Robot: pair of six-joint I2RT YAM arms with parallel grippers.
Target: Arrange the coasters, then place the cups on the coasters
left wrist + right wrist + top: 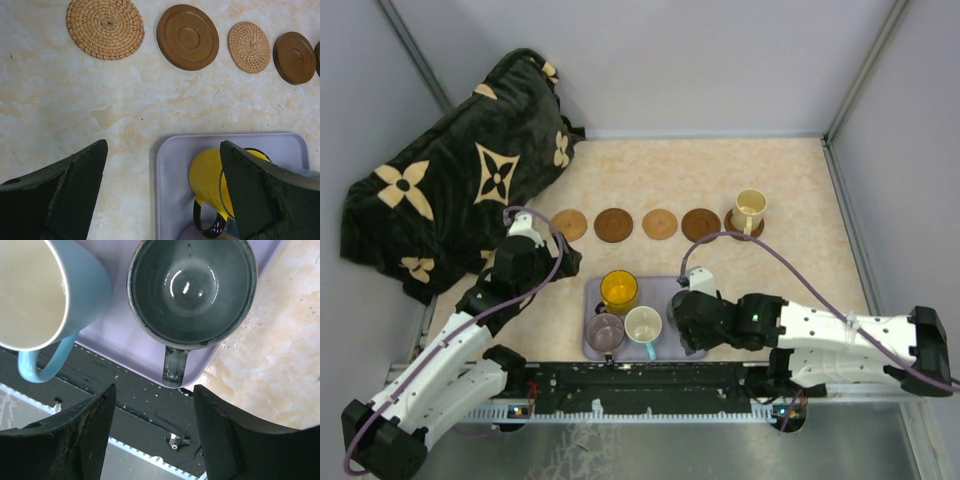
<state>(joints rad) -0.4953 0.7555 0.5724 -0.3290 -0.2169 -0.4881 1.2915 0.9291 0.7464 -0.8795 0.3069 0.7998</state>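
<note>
Five round coasters lie in a row at the back: woven (570, 224), dark brown (613, 225), woven (660, 224), dark brown (701, 224), and the last under the cream cup (750, 208). The lavender tray (660, 290) holds a yellow cup (618, 290), a mauve cup (604, 330) and a white cup with a blue handle (643, 325). A grey-green cup (192, 290) stands at the tray's right corner. My right gripper (154, 390) hangs open just short of its handle (175, 365), holding nothing. The left gripper (162, 150) is wide open over the bare table, just off the tray's back left corner.
A dark floral-patterned cloth bundle (450, 200) fills the back left. Grey walls enclose the table on three sides. The black base rail (640, 380) runs along the near edge, right in front of the tray.
</note>
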